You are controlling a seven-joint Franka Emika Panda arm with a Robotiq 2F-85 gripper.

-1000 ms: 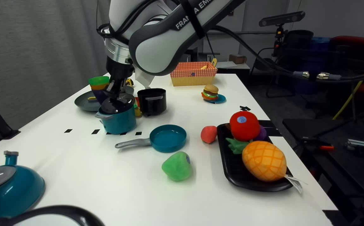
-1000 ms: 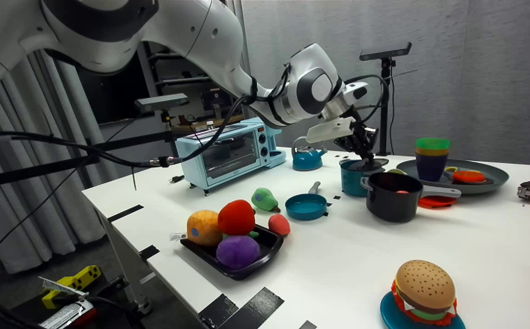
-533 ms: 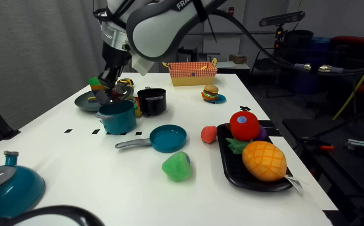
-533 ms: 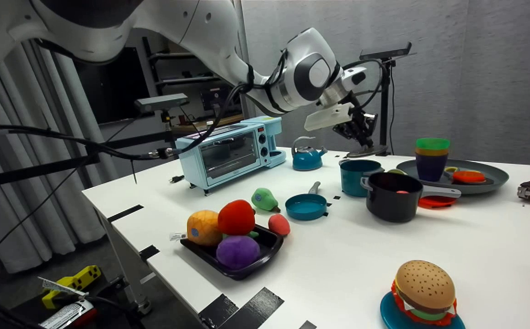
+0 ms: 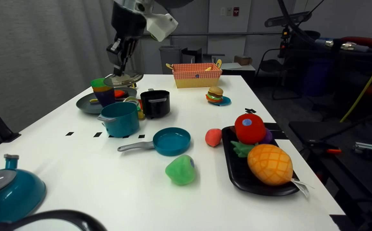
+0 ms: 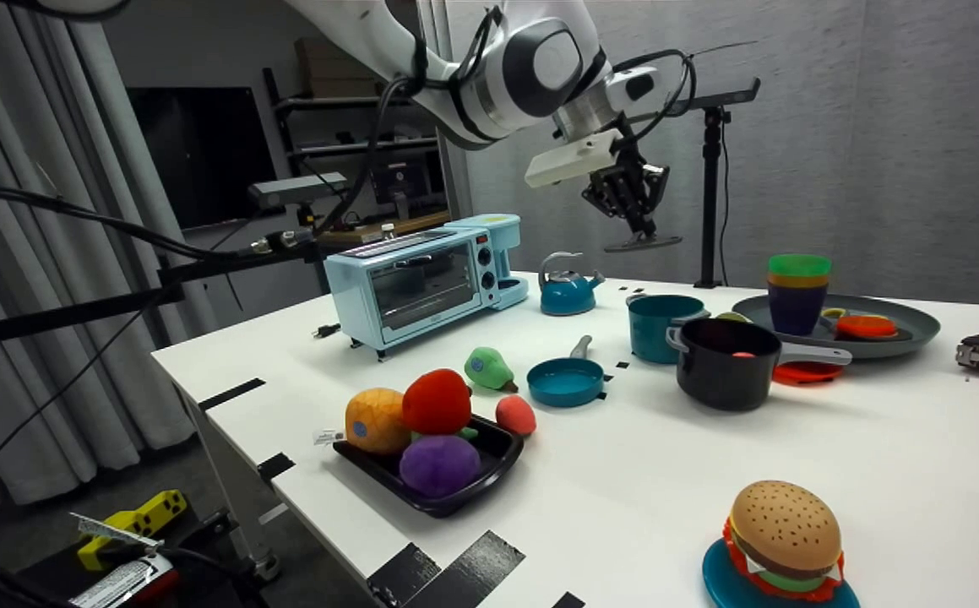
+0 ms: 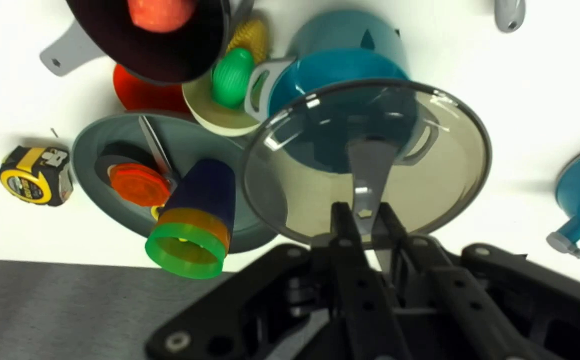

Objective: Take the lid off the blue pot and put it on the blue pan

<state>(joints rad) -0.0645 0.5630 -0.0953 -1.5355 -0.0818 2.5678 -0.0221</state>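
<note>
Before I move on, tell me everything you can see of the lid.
The lid is round and smoky see-through, like glass, with a thin dark edge. A grey, strap-like handle stands up from its middle, with what looks like a hole near its end; the gripper is shut on it. The lid hangs close to level, above and clear of the blue pot; only the gripper appears to touch it.

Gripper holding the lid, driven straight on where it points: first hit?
Likely the blue pot: the lid in the gripper should touch it first. Depth leaves the exact contact spot unclear.
</note>
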